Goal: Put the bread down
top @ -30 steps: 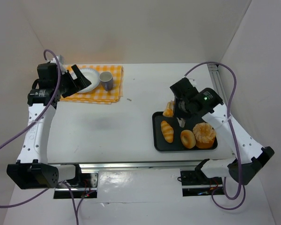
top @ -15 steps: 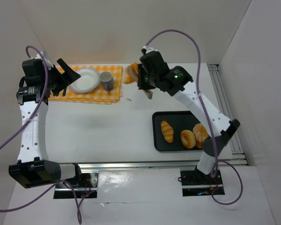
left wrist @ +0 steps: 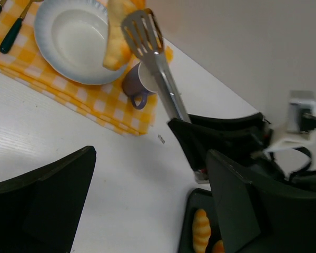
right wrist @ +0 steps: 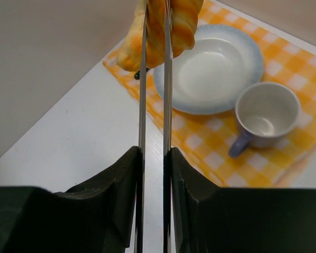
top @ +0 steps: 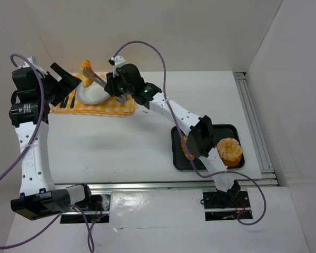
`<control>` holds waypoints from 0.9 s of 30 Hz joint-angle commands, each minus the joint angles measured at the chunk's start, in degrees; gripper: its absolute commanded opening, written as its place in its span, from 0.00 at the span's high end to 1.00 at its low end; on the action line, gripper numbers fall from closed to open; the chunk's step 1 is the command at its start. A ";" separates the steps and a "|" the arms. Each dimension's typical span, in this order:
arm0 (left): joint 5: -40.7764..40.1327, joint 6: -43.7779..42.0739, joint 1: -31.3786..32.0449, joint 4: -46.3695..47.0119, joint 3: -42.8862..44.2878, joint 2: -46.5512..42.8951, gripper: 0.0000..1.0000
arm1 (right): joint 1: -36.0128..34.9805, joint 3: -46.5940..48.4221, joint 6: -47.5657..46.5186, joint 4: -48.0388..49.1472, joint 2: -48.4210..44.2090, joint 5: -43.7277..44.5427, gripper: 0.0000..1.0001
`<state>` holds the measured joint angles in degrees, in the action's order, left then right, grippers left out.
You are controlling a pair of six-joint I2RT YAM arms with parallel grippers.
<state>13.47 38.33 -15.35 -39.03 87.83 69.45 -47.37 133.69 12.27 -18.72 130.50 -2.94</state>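
Top external: right arm (top: 171, 108) stretched far left, gripper (right wrist: 154, 158) clamping tongs (right wrist: 167, 95) pinching bread (right wrist: 181, 18) near plate (right wrist: 216, 74)

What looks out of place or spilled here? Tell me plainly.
Nothing stands out. The bread hangs pinched in tongs held by the right claw near the rim of the plate; the mug stands upright and empty on the checked cloth.

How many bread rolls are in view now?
4. One bread roll is held in the tongs by the plate; the others lie on the tray, some partly behind the right arm. More may be hidden there.
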 commanded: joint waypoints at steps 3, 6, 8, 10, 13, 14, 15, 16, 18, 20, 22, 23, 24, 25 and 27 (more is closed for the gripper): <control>-2.58 1.75 -0.47 0.00 3.13 -2.92 0.01 | 0.27 6.06 -0.93 18.80 8.87 -6.90 1.00; -2.58 1.75 -0.47 -0.61 3.13 -3.53 0.01 | 0.27 9.22 -0.41 20.30 14.23 -6.90 1.00; -3.19 1.75 -0.47 -0.61 2.61 -3.53 0.01 | 0.27 9.22 0.91 22.15 16.18 -6.90 1.00; -3.19 1.23 -0.47 -1.14 2.61 -3.53 0.01 | 0.79 9.93 1.53 22.76 18.65 -6.90 1.00; -3.19 1.22 -0.47 -1.14 2.61 -3.53 0.01 | 0.79 10.45 2.14 23.47 20.93 -4.72 1.00; -3.19 1.22 -0.47 -1.14 2.61 -3.53 0.01 | 0.79 11.06 2.14 23.47 21.46 -4.10 1.00; -2.67 1.22 -0.47 -1.14 2.61 -3.01 0.01 | 0.79 11.68 2.14 23.47 22.08 -3.48 1.00; -2.66 1.22 -0.47 -1.14 2.61 -3.01 0.01 | 0.79 11.68 2.14 23.47 22.60 -2.78 0.96; -2.66 0.70 -0.47 -1.14 2.61 -3.01 0.01 | 1.32 11.68 2.66 23.47 22.61 -2.77 0.93; -2.66 0.70 -0.47 -1.14 2.09 -3.01 0.01 | 1.32 11.16 2.67 23.99 22.61 -2.77 0.72; -2.66 0.70 -0.47 -1.14 2.08 -3.01 0.01 | 1.32 11.16 2.67 23.99 22.09 -3.30 0.69; -2.66 0.70 -0.47 -1.14 2.08 -3.01 0.01 | 1.32 11.16 2.67 23.99 22.08 -3.30 0.67; -2.66 0.70 -0.47 -1.14 2.08 -3.01 0.01 | 1.32 11.16 2.67 23.99 22.08 -3.30 0.62; -2.14 0.70 -0.47 -1.14 2.08 -3.01 0.01 | 1.32 10.63 2.67 23.99 21.30 -3.30 0.60; -2.14 0.70 -0.47 -1.14 2.08 -3.01 0.01 | 1.32 9.41 2.67 23.99 19.80 -3.30 0.55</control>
<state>10.74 39.29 -15.53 -40.99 89.25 67.09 -46.37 141.43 15.16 -0.69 154.39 -6.48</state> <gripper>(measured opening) 0.988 0.436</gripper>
